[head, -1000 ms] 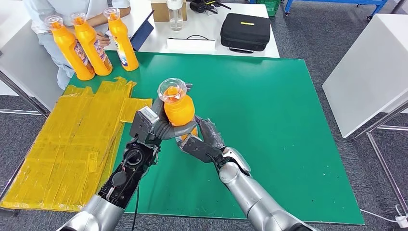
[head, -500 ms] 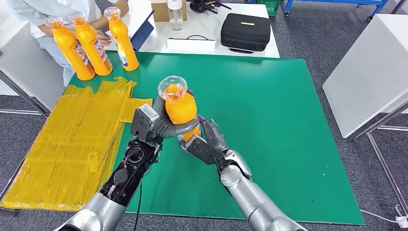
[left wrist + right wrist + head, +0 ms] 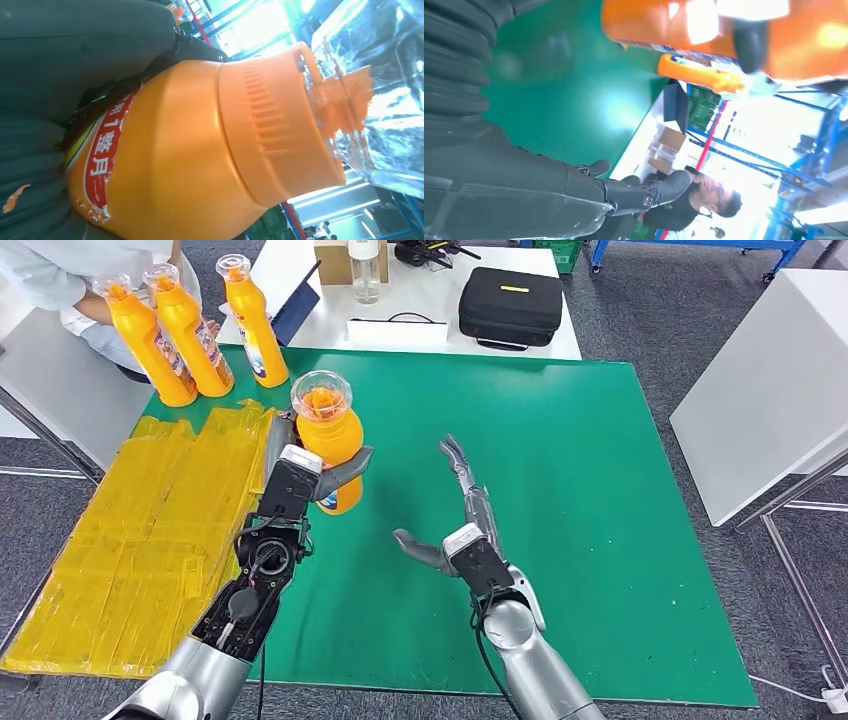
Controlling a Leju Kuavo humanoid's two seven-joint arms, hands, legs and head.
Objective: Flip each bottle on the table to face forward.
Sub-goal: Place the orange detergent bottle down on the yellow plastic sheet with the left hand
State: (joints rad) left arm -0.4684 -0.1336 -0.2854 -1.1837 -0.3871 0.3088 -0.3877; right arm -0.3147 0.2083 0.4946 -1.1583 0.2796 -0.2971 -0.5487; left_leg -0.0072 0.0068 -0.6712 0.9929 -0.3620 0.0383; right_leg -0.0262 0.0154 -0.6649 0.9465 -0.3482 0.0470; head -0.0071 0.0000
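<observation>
My left hand (image 3: 322, 472) grips an orange bottle (image 3: 329, 438) with a clear cap, held upright above the green mat (image 3: 560, 440) near its left side. In the left wrist view the same bottle (image 3: 200, 140) shows its orange collar and a red label strip, with my left hand (image 3: 60, 60) wrapped around it. My right hand (image 3: 458, 525) is open over the middle of the mat, fingers spread, clear of the bottle. The right wrist view shows the right hand (image 3: 574, 190) with nothing in it and the bottle (image 3: 724, 30) beyond. Three more orange bottles (image 3: 190, 330) stand at the mat's far left corner.
Yellow plastic sheets (image 3: 140, 540) lie along the mat's left edge. A person (image 3: 60, 290) stands behind the three bottles. A white table (image 3: 420, 290) at the back carries a black case (image 3: 510, 305), a clear bottle (image 3: 364, 270) and a cardboard box. Another white table (image 3: 770, 380) stands to the right.
The right hand has let go of the bottle and drawn back, open. The left hand has carried the bottle to the left and further away, toward the yellow sheets.
</observation>
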